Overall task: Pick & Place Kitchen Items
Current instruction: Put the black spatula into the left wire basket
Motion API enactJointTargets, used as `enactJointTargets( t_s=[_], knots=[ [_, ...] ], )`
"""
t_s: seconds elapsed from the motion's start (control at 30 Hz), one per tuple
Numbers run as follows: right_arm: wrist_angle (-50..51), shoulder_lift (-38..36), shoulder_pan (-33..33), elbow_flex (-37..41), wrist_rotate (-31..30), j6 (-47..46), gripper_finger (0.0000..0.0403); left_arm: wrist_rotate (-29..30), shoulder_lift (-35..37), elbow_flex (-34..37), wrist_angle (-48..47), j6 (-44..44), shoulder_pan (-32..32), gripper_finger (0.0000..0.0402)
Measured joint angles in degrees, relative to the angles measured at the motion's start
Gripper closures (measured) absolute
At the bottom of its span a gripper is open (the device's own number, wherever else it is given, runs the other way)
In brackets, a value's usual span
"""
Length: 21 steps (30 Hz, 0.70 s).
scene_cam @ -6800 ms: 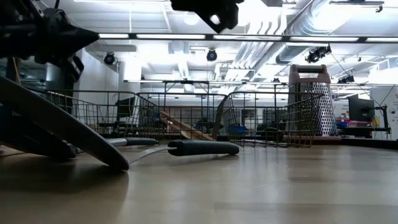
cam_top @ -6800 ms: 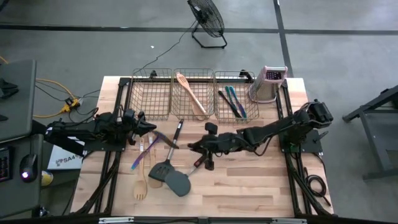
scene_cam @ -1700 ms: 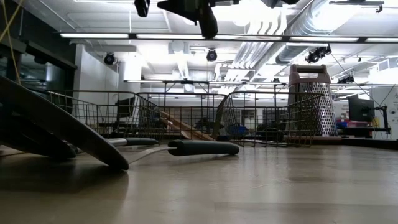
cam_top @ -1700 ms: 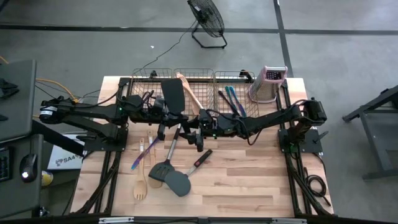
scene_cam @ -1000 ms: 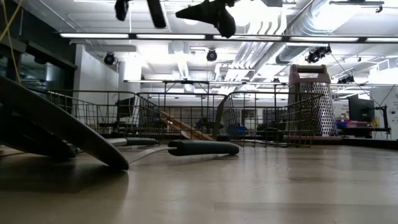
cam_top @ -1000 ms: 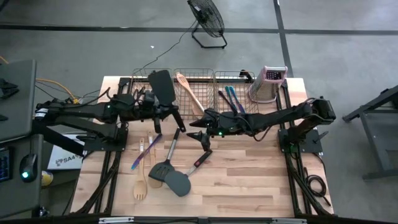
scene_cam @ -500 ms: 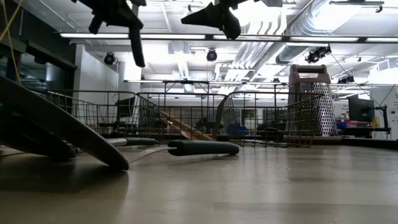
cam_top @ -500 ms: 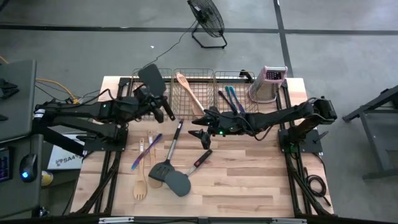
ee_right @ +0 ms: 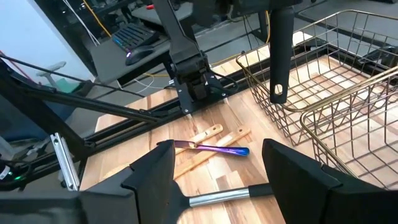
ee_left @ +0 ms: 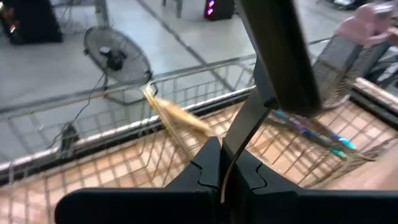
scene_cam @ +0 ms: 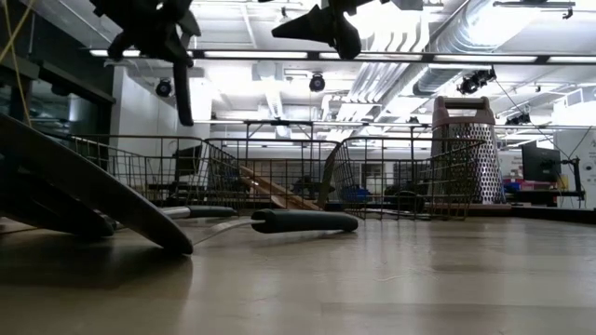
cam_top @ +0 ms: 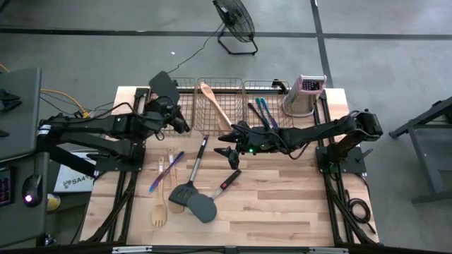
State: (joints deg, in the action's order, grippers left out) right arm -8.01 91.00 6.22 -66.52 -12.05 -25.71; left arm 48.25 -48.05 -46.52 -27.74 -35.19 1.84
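My left gripper (cam_top: 168, 113) is shut on a dark grey spatula (cam_top: 164, 87) above the left wire basket (cam_top: 182, 99). The spatula's blade (ee_left: 277, 56) points up and its black handle (ee_right: 278, 56) hangs down over the basket. My right gripper (cam_top: 227, 149) hovers open above the table's middle, over a black-handled tool's metal shaft (ee_right: 217, 196). More utensils lie on the table: two dark spatulas (cam_top: 194, 199), a purple piece (cam_top: 167, 171) and pale wooden pieces (cam_top: 160, 209). A wooden spoon (cam_top: 215, 106) lies in the middle basket, and slim blue pieces (cam_top: 265, 113) lie in the right one. My left gripper pinches the spatula's thin neck (ee_left: 232, 152), between blade and handle, between its two fingers. The fingers come roughly level from the table's left side and lie across the neck. The spatula is lifted clear and steeply tilted, blade up, handle end (scene_cam: 183, 102) hanging above the basket.
The metal box grater (cam_top: 305, 95) stands at the far right, beside the right basket. A small black tool (cam_top: 227, 183) lies near the middle. The near right part of the wooden table (cam_top: 282, 212) lies bare. A fan (cam_top: 235, 21) stands on the floor beyond the table.
My left gripper has carried the spatula up and toward the table's far side, over the left basket. Its wrist has tipped, so the handle has swung from nearly level to hanging down. My right gripper has opened partway and is now still.
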Motion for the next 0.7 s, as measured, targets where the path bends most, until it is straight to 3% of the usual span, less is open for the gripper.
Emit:
enactJointTargets(
  t_s=[0.13, 0.37, 0.7],
  knots=[
    [0.2, 0.0, -0.3, 0.0, 0.0, 0.0, 0.0167, -4.4, 0.0, 0.0, -1.4, -2.6, 4.5, 0.0401],
    [0.3, 0.0, -0.4, 0.0, 0.0, 0.0, 0.0167, -17.6, 0.0, 0.0, -2.5, -2.6, 15.1, 0.0401],
    [0.7, 0.0, -0.4, 0.0, 0.0, 0.0, 0.0167, -27.8, -0.3, 0.0, -2.4, -2.2, 29.1, 0.0401]
  ],
)
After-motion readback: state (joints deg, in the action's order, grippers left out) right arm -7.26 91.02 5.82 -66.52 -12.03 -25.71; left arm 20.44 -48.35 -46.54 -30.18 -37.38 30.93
